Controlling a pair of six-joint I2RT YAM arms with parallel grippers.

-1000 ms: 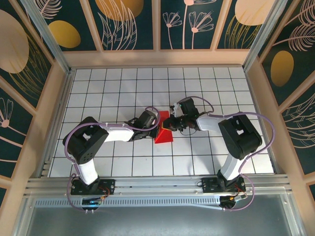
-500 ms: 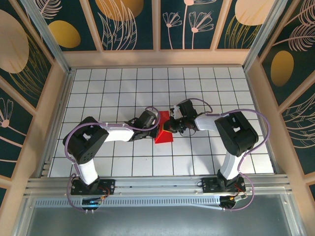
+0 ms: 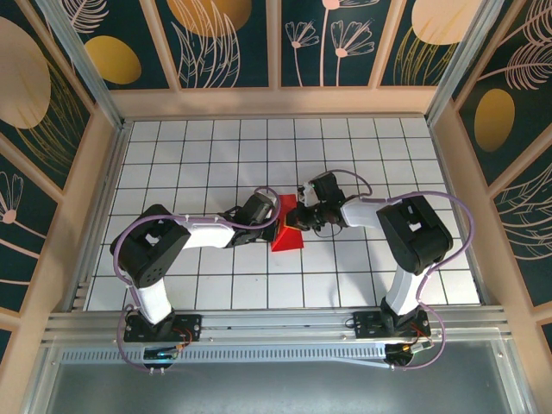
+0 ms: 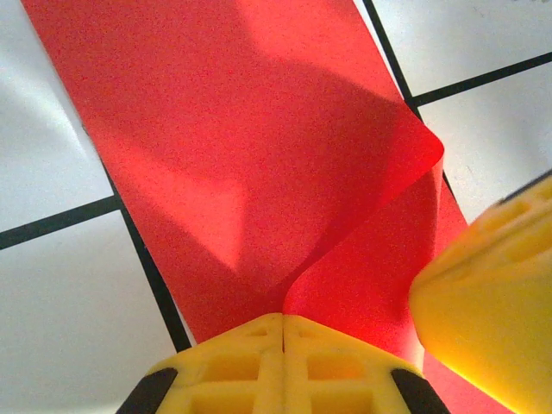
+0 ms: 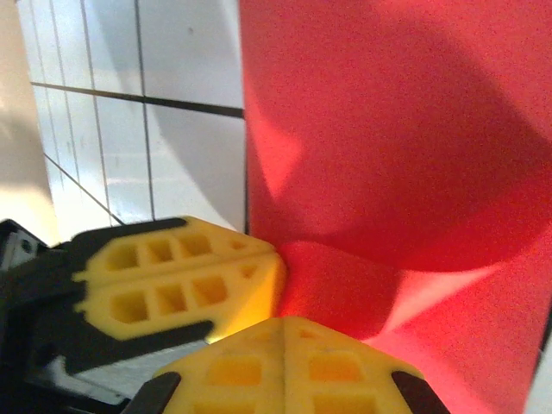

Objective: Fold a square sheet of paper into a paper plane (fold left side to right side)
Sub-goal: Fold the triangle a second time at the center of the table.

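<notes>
The square sheet of paper [image 3: 287, 231] is bright red and lies partly folded on the grid at mid-table. My left gripper [image 3: 278, 216] is shut, and in the left wrist view a lifted flap of the paper [image 4: 371, 233] runs straight into the seam of its tips [image 4: 283, 321]. My right gripper [image 3: 298, 216] is shut too, its tips [image 5: 285, 326] against a raised hump of the paper [image 5: 345, 285]. Whether it pinches the sheet I cannot tell. The two grippers nearly touch tip to tip, the left gripper's fingers [image 5: 172, 276] showing in the right wrist view.
The white gridded table [image 3: 190, 155] stretches around the paper on all sides. Wooden walls [image 3: 276, 102] with patterned panels close in the far, left and right sides. Both arm bases stand on the metal rail [image 3: 276, 328] at the near edge.
The right arm's elbow has drifted slightly left. Both grippers stay shut at the paper, and the paper and the left arm look unmoved.
</notes>
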